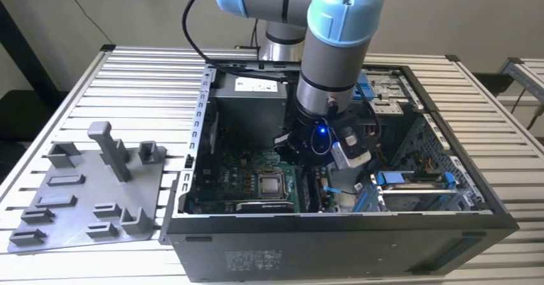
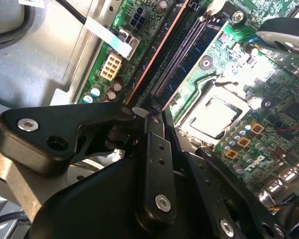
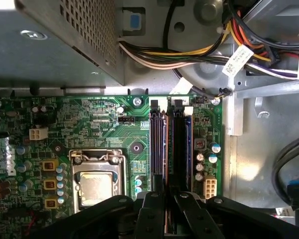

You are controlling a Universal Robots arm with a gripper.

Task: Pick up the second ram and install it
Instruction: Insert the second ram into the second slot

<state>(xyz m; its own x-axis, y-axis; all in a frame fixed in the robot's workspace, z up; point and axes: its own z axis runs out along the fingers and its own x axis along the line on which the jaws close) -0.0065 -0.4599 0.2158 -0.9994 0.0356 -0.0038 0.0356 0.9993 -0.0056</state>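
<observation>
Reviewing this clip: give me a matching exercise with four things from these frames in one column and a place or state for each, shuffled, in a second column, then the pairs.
Things:
1. grey tray
2. processor socket
3. second ram
4. gripper

Places or states:
A. standing on edge in a memory slot, between the fingers
B. on the table outside the computer case, at the exterior view's left
C. down inside the case, over the memory slots
D. on the green motherboard, beside the memory slots

Pairs: 1-B, 2-D, 3-A, 4-C

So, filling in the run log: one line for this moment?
arm: inside case | end effector: over RAM slots | ram: in slot, between fingers | tray: outside case
</observation>
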